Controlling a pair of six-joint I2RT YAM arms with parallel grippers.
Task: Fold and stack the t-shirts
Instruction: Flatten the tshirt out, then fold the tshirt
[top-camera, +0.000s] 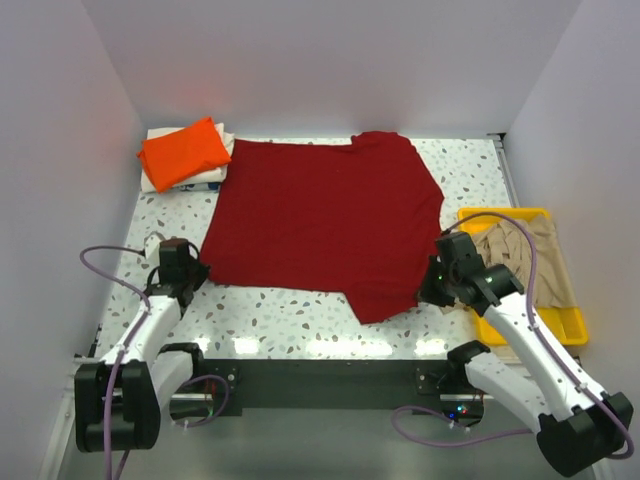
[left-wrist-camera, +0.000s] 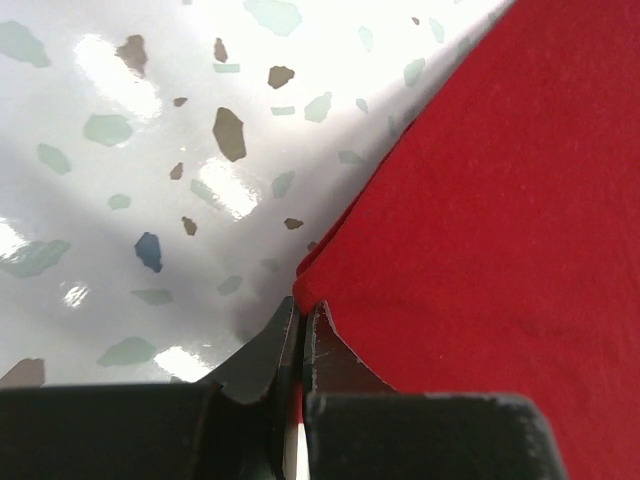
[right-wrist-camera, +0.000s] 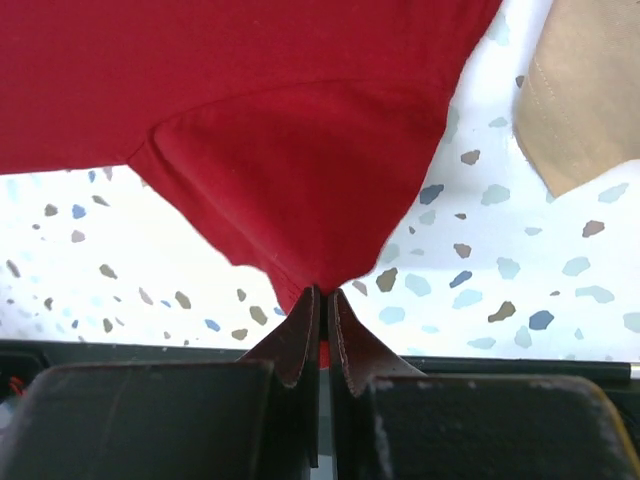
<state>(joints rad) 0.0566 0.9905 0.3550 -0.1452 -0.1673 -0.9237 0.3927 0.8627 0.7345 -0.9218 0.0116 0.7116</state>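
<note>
Dark red t-shirt (top-camera: 320, 220) spread on tabletop (top-camera: 300, 322), pinched both sides.
L claw (left-wrist-camera: 303, 310) clamps near-left corner, R claw (right-wrist-camera: 322, 295) near-right sleeve; yellow tray (top-camera: 562, 327), right, holds beige-tan t-shirt (top-camera: 520, 250).

Overhead looks down; wrist cameras sit close on red shirt (top-camera: 320, 220)

I have bare counter (top-camera: 300, 315) open along the near strip and at the far right corner behind the yellow tray (top-camera: 500, 213); the dark red shirt (top-camera: 320, 215) covers the whole middle; the orange shirt (top-camera: 183, 150), stacked on the whitish shirt (top-camera: 155, 183), blocks the far left corner; the tray, holding the beige shirt (top-camera: 520, 250), fills the right side; walls (top-camera: 60, 150) close in left, back and right.
</note>
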